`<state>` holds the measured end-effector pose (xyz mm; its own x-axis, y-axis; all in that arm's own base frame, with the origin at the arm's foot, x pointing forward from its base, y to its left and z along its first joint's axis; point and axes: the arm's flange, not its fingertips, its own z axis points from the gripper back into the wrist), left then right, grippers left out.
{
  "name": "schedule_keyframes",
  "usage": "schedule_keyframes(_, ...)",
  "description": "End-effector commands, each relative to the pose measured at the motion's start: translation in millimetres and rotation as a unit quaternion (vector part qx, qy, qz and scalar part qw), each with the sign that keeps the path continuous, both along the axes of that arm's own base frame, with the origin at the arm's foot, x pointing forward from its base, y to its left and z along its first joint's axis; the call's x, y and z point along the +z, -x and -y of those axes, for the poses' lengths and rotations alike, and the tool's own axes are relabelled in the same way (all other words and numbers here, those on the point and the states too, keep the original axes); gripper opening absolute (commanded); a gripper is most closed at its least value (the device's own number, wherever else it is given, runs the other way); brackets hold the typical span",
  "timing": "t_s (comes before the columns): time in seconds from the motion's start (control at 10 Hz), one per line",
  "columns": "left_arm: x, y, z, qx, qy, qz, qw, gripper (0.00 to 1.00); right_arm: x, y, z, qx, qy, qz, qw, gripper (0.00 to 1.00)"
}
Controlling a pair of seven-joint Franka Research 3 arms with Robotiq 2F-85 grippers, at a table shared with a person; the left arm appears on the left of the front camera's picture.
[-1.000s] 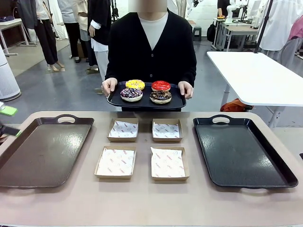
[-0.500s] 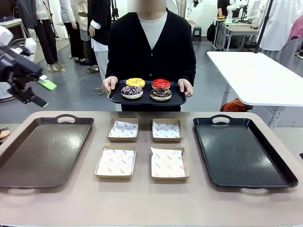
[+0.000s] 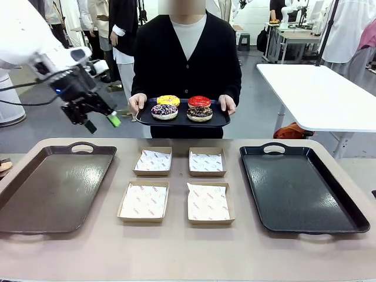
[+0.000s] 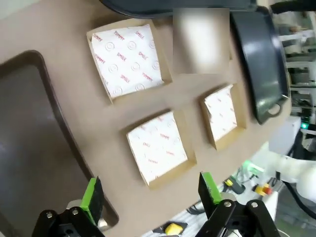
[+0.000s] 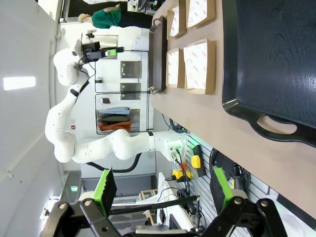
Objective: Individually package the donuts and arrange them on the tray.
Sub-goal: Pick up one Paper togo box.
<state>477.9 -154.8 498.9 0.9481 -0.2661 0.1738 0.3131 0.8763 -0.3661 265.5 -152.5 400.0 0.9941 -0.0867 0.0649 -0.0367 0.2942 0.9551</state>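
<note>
White left arm (image 3: 26, 36) held high, angled toward the donuts (image 3: 183, 107); its hand (image 3: 101, 123) spread, empty.

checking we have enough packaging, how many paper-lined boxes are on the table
4 boxes in a two-by-two block: far-left box, far-right box, near-left box, near-right box. None seems hidden.
</note>
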Motion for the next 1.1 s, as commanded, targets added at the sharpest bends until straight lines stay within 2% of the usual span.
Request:
schedule_keyframes(0.0, -9.2, -18.8, 21.6, 0.023, -0.070, 0.027, 0.997, 1.00, -0.2, -0.8, -0.6, -0.001, 0.000, 0.001, 1.000, 1.00)
schedule_keyframes(0.2, -33.6, -41.0, 38.8, 0.033, -0.133, 0.069, 0.988, 1.00, -0.2, -0.8, -0.6, -0.001, 0.000, 0.001, 1.000, 1.00)
schedule_keyframes(0.4, -57.9, -54.6, 42.4, 0.031, -0.163, 0.085, 0.982, 1.00, -0.2, -0.8, -0.6, -0.001, 0.000, 0.001, 1.000, 1.00)
schedule_keyframes(1.0, -125.5, -71.4, 73.8, 0.025, -0.135, 0.068, 0.988, 1.00, -0.2, -0.8, -0.6, -0.001, 0.000, 0.001, 1.000, 1.00)
